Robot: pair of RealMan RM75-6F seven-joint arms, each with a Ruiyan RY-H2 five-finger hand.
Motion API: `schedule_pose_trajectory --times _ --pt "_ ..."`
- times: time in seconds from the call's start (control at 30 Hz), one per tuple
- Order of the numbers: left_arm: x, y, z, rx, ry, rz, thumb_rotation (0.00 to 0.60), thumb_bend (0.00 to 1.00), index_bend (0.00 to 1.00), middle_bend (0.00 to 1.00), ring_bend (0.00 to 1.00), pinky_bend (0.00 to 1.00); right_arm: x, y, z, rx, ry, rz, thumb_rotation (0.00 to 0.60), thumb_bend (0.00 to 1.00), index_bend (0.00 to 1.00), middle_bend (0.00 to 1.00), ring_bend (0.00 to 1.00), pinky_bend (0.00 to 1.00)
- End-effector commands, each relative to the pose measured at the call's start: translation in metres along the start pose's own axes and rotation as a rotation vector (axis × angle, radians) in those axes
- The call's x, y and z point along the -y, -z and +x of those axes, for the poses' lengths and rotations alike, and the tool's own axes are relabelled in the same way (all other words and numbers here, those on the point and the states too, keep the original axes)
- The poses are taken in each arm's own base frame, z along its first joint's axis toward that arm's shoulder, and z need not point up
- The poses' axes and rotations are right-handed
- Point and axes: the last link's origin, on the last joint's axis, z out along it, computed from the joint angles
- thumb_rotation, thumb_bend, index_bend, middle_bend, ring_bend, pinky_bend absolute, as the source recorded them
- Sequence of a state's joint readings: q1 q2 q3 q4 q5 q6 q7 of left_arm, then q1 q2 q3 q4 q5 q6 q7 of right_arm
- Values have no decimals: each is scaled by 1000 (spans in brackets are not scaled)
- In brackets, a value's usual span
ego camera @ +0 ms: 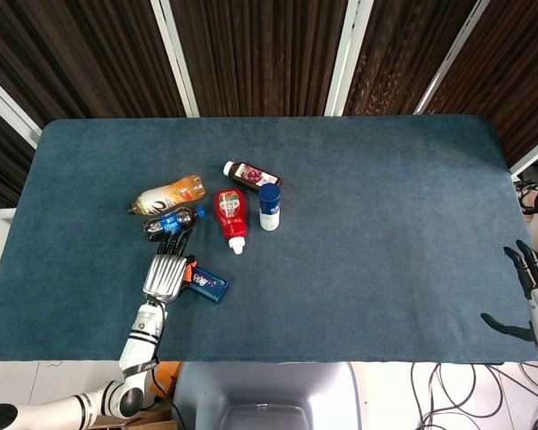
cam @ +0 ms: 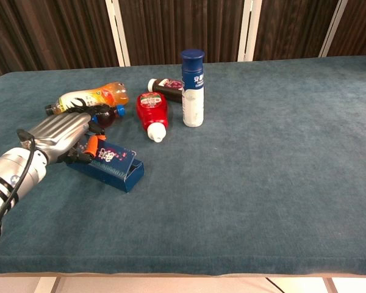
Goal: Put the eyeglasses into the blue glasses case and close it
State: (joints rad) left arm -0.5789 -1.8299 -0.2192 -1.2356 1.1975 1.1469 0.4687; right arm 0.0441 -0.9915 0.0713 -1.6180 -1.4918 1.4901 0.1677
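1. Left hand lies palm-down on the table's near-left part, its fingers extended over the left end of the blue glasses case, touching it there. An orange part shows at the fingers, on the case. Whether anything is actually gripped cannot be told.
2. Right hand hangs off the table's right edge in the head view, fingers spread, holding nothing.
3. The case lies flat, angled, its right end pointing toward the table's near edge in the chest view. It looks dark blue with small printed markings; it is open. No eyeglasses can be made out.
4. Just beyond the left hand lie a dark cola bottle and an orange drink bottle, both on their sides.
5. Right of those, a red squeeze bottle lies flat, a small dark bottle lies behind it, and a blue-capped white bottle stands upright.
6. The table's whole right half is bare blue cloth.
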Motion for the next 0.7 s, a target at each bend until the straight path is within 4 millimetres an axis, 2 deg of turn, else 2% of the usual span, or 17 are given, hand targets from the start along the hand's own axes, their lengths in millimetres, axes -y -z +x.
schedule_pose_trajectory --times 0.03,0.43,0.53,0.63,0.7 --pt "-2 -3 0 0 5 2 600 491 639 49 0 0 0 0 0 -1 0 -1 600 84 0 0 0 0" --pt "-7 -12 -2 -21 25 11 600 450 600 56 0 0 -1 0 1 0 -2 -3 600 83 0 0 0 0" --pt "-9 -13 -2 -28 28 13 600 443 537 50 0 0 -1 -1 1 0 -1 -3 600 85 0 0 0 0" --pt "-12 -15 -1 -40 33 14 600 436 415 39 0 0 -1 -1 0 3 0 -4 600 84 0 0 0 0" --pt "-12 -16 -1 -46 33 15 600 435 373 35 0 0 -1 -1 0 3 0 -4 600 85 0 0 0 0"
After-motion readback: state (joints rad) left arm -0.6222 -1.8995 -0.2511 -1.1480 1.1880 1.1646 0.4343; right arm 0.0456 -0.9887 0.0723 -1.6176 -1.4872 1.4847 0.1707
